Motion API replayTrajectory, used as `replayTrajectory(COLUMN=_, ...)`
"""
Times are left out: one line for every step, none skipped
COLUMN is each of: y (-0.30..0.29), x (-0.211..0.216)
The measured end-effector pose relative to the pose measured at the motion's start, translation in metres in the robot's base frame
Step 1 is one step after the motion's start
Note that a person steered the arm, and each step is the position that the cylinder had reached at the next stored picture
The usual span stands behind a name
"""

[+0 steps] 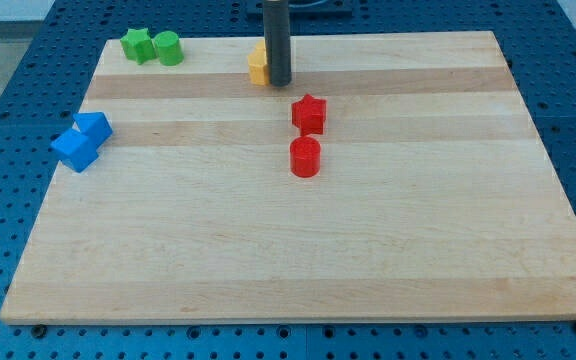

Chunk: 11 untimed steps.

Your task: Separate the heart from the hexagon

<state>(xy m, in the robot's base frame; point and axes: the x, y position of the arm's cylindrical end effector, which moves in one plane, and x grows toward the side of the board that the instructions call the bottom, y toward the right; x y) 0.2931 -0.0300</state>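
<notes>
Two yellow blocks (258,66) sit pressed together near the view's top centre. Their shapes cannot be made out because the rod hides part of them. My tip (279,82) rests on the board right against the right side of the yellow blocks. The dark rod rises from there out of the view's top.
A green star (139,45) and a green cylinder (168,47) touch at the top left. A red star (309,113) stands above a red cylinder (305,157) at centre. Two blue blocks (94,127) (75,150) touch at the left edge of the wooden board (288,270).
</notes>
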Motion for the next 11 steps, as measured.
replayTrajectory(y=-0.022, x=0.032)
replayTrajectory(y=-0.087, x=0.043)
replayTrajectory(y=-0.106, x=0.012)
replayTrajectory(y=-0.08, x=-0.014)
replayTrajectory(y=-0.046, x=-0.037)
replayTrajectory(y=-0.026, x=-0.058)
replayTrajectory(y=-0.02, x=-0.07)
replayTrajectory(y=-0.037, x=-0.058)
replayTrajectory(y=-0.041, x=-0.053)
replayTrajectory(y=-0.011, x=-0.061)
replayTrajectory(y=-0.024, x=-0.058)
